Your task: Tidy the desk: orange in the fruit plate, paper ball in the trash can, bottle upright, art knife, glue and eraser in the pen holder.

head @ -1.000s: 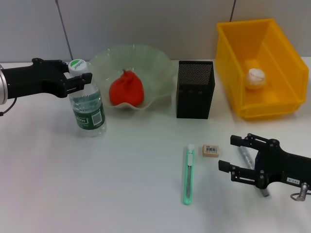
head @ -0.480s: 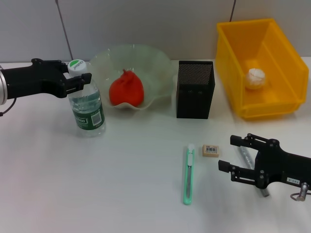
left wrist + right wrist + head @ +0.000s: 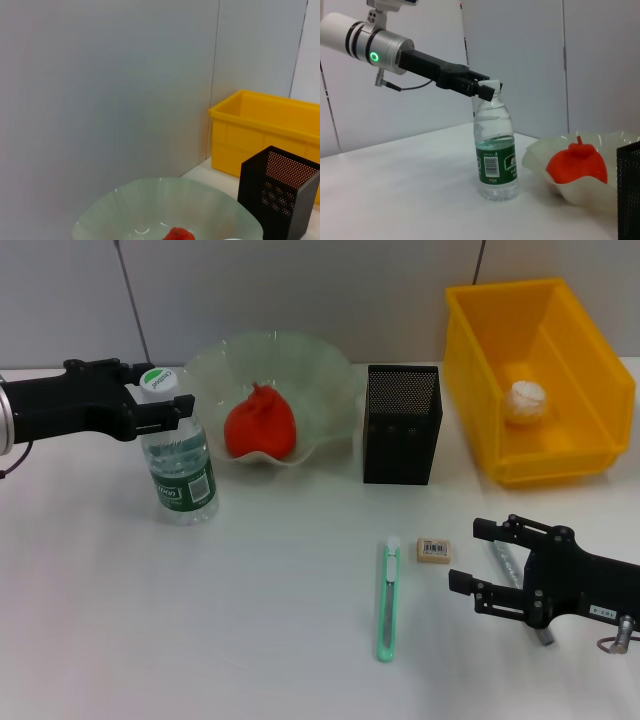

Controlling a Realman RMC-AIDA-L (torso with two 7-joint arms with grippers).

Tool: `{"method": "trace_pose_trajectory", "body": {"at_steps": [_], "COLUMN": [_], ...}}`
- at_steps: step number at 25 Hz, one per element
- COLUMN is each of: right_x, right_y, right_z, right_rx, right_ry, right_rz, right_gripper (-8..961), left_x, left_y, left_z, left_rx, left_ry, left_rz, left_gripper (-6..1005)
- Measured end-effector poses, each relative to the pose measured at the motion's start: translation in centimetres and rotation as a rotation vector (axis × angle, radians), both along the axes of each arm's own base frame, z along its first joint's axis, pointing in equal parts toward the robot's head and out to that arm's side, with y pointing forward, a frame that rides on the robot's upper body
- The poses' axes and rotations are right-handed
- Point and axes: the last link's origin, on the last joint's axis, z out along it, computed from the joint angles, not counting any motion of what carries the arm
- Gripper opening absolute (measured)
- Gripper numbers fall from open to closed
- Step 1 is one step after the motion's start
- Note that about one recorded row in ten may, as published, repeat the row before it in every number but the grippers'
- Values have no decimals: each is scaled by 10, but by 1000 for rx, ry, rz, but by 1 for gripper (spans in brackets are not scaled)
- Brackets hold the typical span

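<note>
Trash can (image 3: 470, 370): at 2 o'clock on the desk, paper ball (image 3: 527, 398) already inside; no risk seen here.
Fruit plate (image 3: 320, 370): at 12 o'clock, holding the orange (image 3: 260, 425); wavy rim just beside the bottle, so open to a knock from a falling bottle or a wide swing of the arm.
Left gripper (image 3: 160, 392): at 10 o'clock, fingers opening around the bottle just under its cap, reaching in from the 9 o'clock side.
Bottle (image 3: 182, 465): standing on its base at 10 o'clock, cap leaning slightly; main hazard judged to be a topple on release, caused by letting go before the base sits flat or by dragging the neck sideways while pulling away.
Right gripper (image 3: 478, 558): at 4 o'clock, low over the desk, fingers spread wide, holding nothing.
Pen holder (image 3: 402, 430): at 1 o'clock; narrow mouth, so likely trouble with a long item arriving tilted and catching the rim.
Art knife (image 3: 388, 600): at 5 o'clock, flat and thin; likely to slip from a shallow pinch.
Glue (image 3: 503, 562): at 4 o'clock, partly hidden under the right gripper; liable to roll if nudged by 1 finger first.
Eraser (image 3: 433, 550): just at 9 o'clock of the right gripper; easily pushed aside by the closing fingers.
</note>
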Motion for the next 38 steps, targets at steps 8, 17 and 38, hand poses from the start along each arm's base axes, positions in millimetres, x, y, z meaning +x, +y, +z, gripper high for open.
{"method": "trace_pose_trajectory", "body": {"at_steps": [8,17,38], "right_x": [0,-1,-2], "right_y": [0,-1,0], "right_z": [-1,-1,-2], "right_rx": [0,-1,-1], "right_ry": [2,7,8], "right_rz": [-2,-3,1], "right_gripper": [769,769,769], "left_x": [-1,-1,28], "left_y": [-1,-1,-27], "left_z": [0,1,29], "left_rx": [1,0,-27], "left_ry": [3,1,-368], "left_rz": [-1,1,-162], "left_gripper": [772,771,768]}}
